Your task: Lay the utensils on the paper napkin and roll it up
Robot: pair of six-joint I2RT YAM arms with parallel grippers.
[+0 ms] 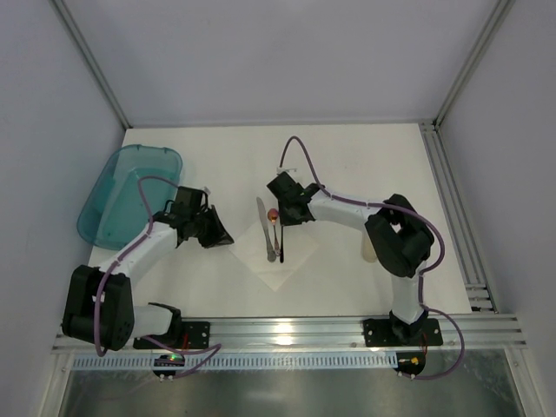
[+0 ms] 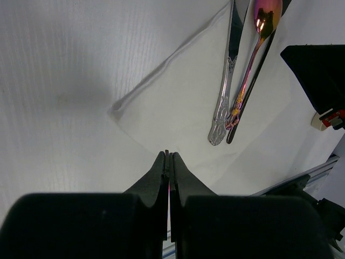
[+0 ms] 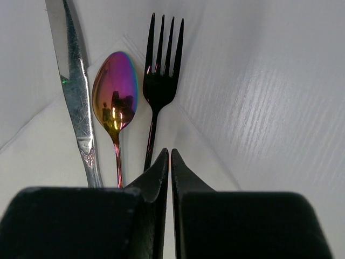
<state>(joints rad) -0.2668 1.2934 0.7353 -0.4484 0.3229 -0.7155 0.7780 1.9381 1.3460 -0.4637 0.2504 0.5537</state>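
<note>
The white paper napkin (image 1: 287,265) lies as a diamond at the table's middle. On it lie a silver knife (image 1: 262,228), an iridescent spoon (image 1: 274,228) and a black fork (image 1: 282,243), side by side. My left gripper (image 1: 228,240) is shut and empty, low at the napkin's left edge (image 2: 178,91), tips (image 2: 168,155) near the utensil handles. My right gripper (image 1: 292,217) is shut and empty, just right of the fork; its tips (image 3: 170,152) sit over the napkin (image 3: 43,151) beside the fork (image 3: 161,70), spoon (image 3: 115,89) and knife (image 3: 73,75).
A translucent teal tub (image 1: 130,193) stands at the back left, near the left arm. A tan tube (image 1: 368,249) lies partly hidden behind the right arm. Frame rails run along the right and near edges.
</note>
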